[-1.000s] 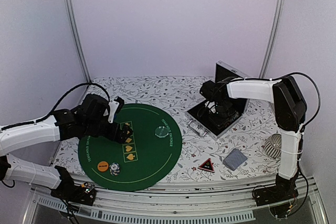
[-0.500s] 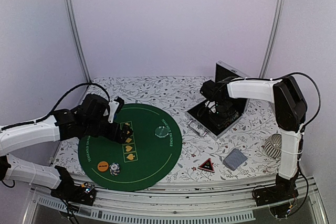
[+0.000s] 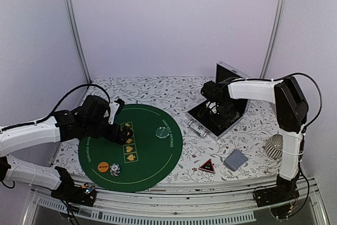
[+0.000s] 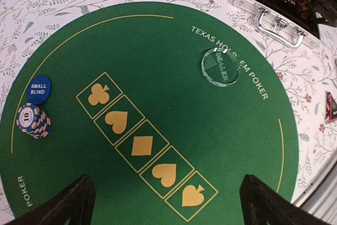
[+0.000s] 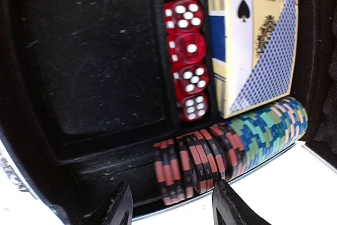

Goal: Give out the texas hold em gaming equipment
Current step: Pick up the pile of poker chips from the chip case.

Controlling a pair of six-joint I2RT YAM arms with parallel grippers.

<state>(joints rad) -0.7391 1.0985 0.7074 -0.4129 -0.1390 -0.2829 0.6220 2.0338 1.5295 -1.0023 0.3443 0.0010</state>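
A row of red-black, green and blue striped poker chips (image 5: pixel 231 146) stands on edge in the open case (image 5: pixel 89 61). My right gripper (image 5: pixel 171 209) hangs open just above the row's red-black end, one finger on each side of those chips, gripping nothing. In the top view it (image 3: pixel 216 110) reaches into the case (image 3: pixel 230 73). My left gripper (image 4: pixel 168 209) is wide open and empty over the green mat (image 4: pixel 174 40). On the mat lie a clear dealer disc (image 4: pixel 220 67), a blue disc (image 4: pixel 39 89), a chip stack (image 4: pixel 33 121), an orange disc (image 3: pixel 103 166) and another stack (image 3: pixel 115 169).
The case also holds red dice (image 5: pixel 187 51) and a boxed card deck (image 5: pixel 253 40). On the flowered tablecloth near the front edge lie a red-black triangle token (image 3: pixel 207 166) and grey-blue cards (image 3: pixel 235 159). A white ribbed cup (image 3: pixel 274 146) stands at the right.
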